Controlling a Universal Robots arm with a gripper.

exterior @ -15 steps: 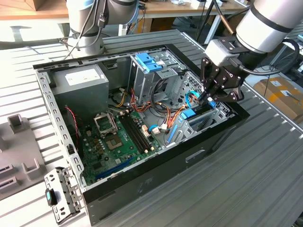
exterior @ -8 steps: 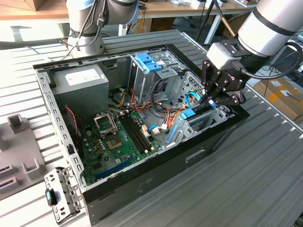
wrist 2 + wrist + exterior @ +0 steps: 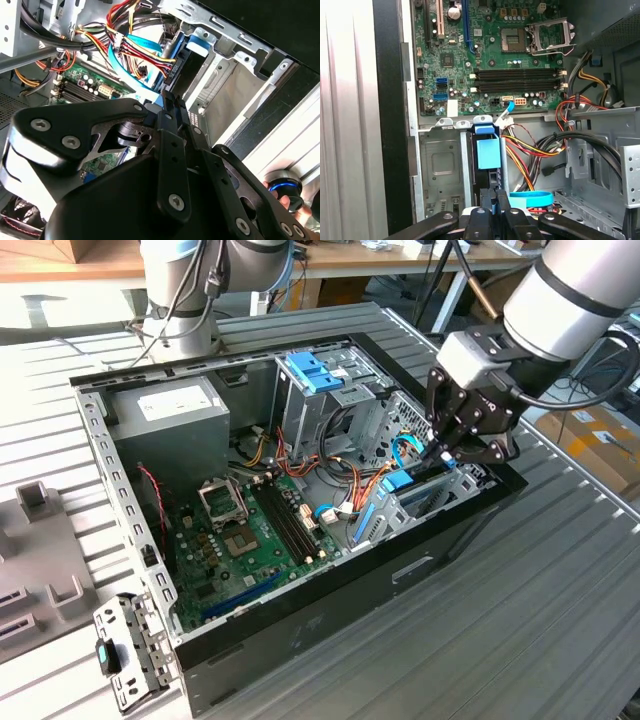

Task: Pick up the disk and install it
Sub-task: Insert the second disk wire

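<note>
The gripper (image 3: 447, 452) has its fingers clamped on the disk (image 3: 488, 153), standing edge-up in the bay beside the motherboard (image 3: 485, 55), and any tilt now could jam it or snag those loose cables (image 3: 535, 147).

A ribbed grey metal table (image 3: 560, 610), wooden benches (image 3: 60, 265) behind.

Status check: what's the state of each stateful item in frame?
Black desktop computer case: open, side panel off.
Silver processor socket: empty.
Black memory slots: empty.
Blue-railed disk: on edge in grey metal bay.
Black gripper: inside case, over disk.
</note>
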